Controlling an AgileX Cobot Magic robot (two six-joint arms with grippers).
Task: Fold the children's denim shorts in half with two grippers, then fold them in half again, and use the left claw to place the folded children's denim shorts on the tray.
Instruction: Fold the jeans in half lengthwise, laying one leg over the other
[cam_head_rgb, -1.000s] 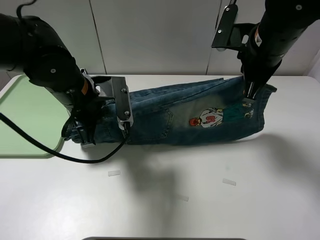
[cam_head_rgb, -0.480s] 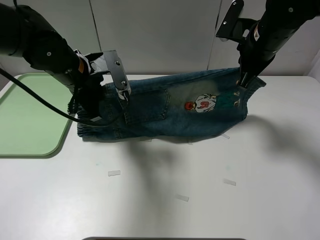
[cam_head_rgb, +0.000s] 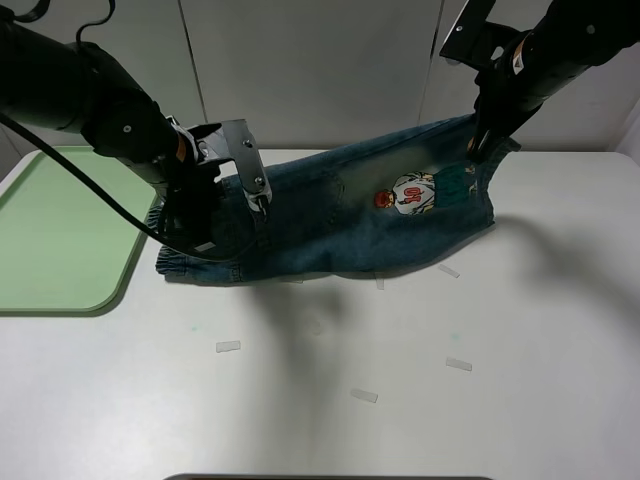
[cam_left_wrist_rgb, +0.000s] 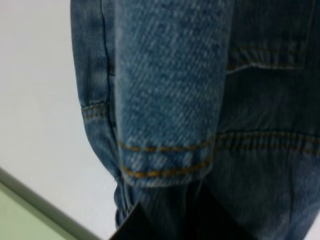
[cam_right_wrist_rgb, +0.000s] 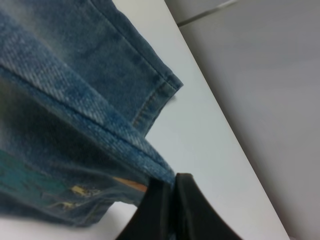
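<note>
The children's denim shorts (cam_head_rgb: 330, 225) hang stretched between my two grippers above the white table, cartoon patch (cam_head_rgb: 410, 193) facing out. Their lower left edge touches the table. My left gripper (cam_head_rgb: 262, 208) is shut on the left end, next to the silvery wrist plate (cam_head_rgb: 246, 160). In the left wrist view denim (cam_left_wrist_rgb: 170, 90) fills the frame and the dark fingertips (cam_left_wrist_rgb: 150, 225) pinch its hem. My right gripper (cam_head_rgb: 478, 148) is shut on the upper right edge, held higher. In the right wrist view the closed fingers (cam_right_wrist_rgb: 170, 200) clamp the denim fold (cam_right_wrist_rgb: 75, 100). The pale-green tray (cam_head_rgb: 60, 230) lies at the far left.
Several small white tape scraps lie on the table in front of the shorts, such as one scrap (cam_head_rgb: 228, 347) and another (cam_head_rgb: 459, 364). Grey wall panels stand behind the table. The tray rim (cam_left_wrist_rgb: 35, 200) shows near the left gripper.
Both grippers have moved back with the shorts' upper edge. The right end has stayed up off the table, so the shorts still hang instead of lying flat.
</note>
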